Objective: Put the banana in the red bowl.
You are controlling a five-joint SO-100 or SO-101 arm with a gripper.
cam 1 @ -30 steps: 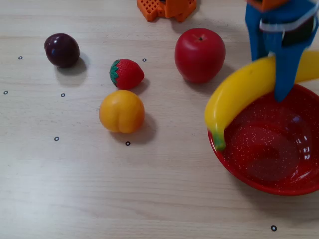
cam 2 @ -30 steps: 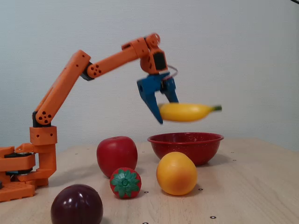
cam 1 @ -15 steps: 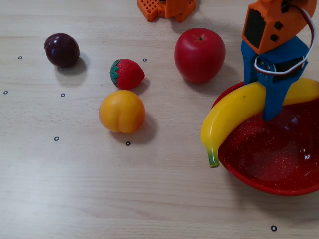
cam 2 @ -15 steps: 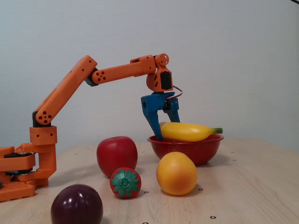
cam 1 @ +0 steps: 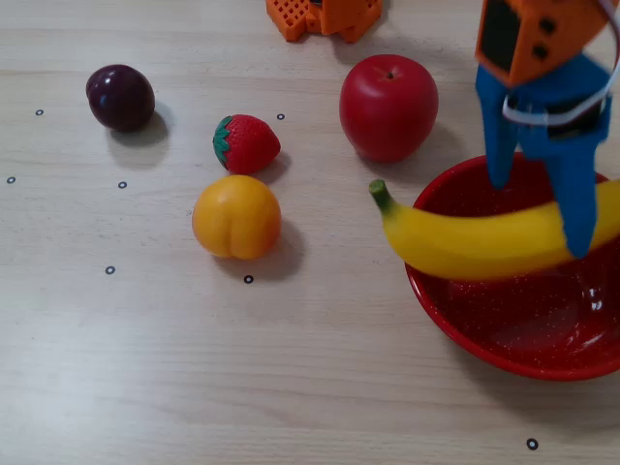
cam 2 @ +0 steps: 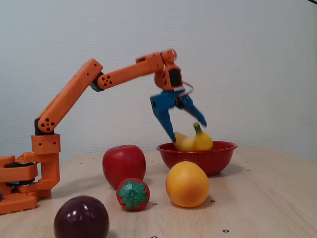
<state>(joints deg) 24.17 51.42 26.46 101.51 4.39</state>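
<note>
The yellow banana (cam 1: 475,245) lies across the red bowl (cam 1: 504,363), its green tip sticking out past the bowl's left rim. From the side, the banana (cam 2: 192,142) rests tilted inside the red bowl (cam 2: 198,157) with its green end pointing up. My blue gripper (cam 1: 540,215) hangs just over the bowl and is open, its fingers spread wide on either side of the banana. In the side view the gripper (cam 2: 187,130) is blurred, with one fingertip low at the bowl's rim and the other higher, above the banana.
A red apple (cam 1: 388,107) stands just left of the bowl. Further left are a strawberry (cam 1: 245,143), an orange-yellow peach (cam 1: 236,216) and a dark plum (cam 1: 120,97). The arm's orange base (cam 1: 325,15) sits at the table's far edge.
The gripper has gone from shut on the banana to open. The banana dropped into the bowl and swung round, so its green tip now points up and left.
</note>
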